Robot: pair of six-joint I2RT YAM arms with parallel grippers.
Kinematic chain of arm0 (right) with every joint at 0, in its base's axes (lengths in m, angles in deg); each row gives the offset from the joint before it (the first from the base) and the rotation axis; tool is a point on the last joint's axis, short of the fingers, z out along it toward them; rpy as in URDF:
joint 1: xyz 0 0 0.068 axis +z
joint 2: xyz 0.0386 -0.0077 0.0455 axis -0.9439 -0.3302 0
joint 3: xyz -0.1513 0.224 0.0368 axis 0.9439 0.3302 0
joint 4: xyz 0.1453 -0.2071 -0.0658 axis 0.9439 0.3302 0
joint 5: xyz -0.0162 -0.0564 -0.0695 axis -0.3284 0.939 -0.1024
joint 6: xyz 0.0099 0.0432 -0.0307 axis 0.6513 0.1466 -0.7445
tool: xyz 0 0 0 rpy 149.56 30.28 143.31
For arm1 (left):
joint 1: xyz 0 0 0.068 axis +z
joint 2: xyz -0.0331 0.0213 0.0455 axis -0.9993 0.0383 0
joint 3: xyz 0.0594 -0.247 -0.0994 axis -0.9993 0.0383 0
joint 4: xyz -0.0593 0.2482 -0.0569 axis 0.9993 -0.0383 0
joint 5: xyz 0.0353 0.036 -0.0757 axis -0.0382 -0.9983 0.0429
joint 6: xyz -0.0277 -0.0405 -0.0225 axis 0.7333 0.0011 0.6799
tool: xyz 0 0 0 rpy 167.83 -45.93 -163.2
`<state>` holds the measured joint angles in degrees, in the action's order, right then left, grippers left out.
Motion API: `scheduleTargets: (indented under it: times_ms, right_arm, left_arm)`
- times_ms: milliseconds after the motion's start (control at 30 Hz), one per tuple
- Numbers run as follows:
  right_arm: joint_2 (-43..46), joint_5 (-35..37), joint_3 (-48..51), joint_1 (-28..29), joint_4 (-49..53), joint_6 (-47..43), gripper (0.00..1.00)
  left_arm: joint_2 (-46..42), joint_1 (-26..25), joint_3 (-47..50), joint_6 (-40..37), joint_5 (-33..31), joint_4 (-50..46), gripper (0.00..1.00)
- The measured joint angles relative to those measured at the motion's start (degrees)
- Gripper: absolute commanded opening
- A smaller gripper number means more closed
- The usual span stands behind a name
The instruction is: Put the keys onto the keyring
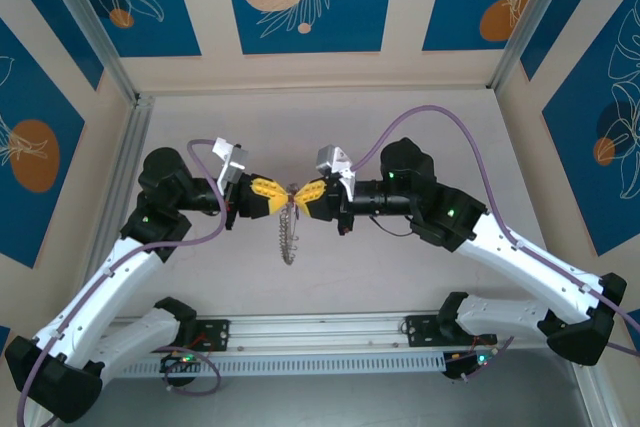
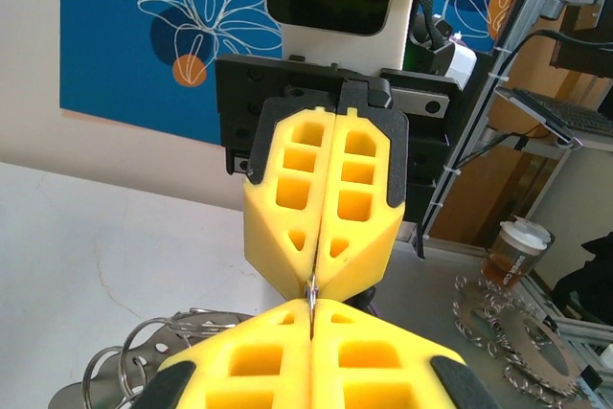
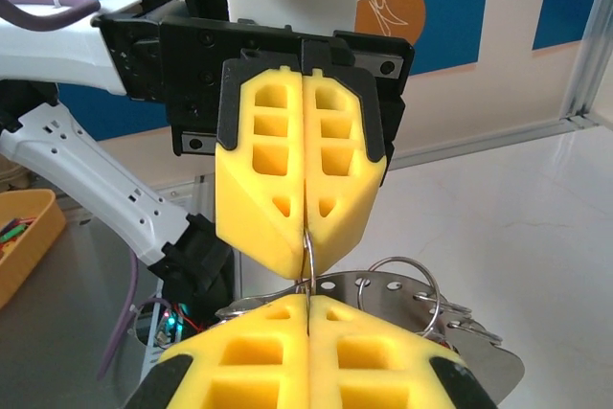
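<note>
Both white arms reach in from the near edge of the pale, matt counter (image 1: 420, 137) and meet tip to tip above its middle.

The left gripper (image 1: 281, 190) and the right gripper (image 1: 302, 190) are each fully closed. Their soft yellow pads (image 2: 287, 189), moulded with open cells, press seam to seam on one thin strand of wire.

The opposed grips appear intended to keep the strand taut and clear of the counter, so that an opening in the ring can be presented for threading.

The keyring (image 1: 289, 232) is a large, flat, curved, silvery metal plate fringed with small wire split rings. It hangs from the junction of the grippers toward the near edge. The pinched strand appears to be part of one of these rings. The fringe is hard, glossy and loose, and will probably swing.

The keys, a tiny pair, cannot be made out. Whether one is caught between the pads cannot be told.
</note>
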<state>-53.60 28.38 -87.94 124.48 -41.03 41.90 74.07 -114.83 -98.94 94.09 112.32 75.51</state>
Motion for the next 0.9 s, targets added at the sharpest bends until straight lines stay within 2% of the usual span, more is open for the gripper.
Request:
scheduleTargets:
  times_ms: [900]
  right_arm:
    - [-0.44,16.06,-4.2,8.59,7.56,-12.72,0.0]
  left_arm:
    - [-0.07,-0.02,-1.38,-2.47,0.57,-4.7,0.0]
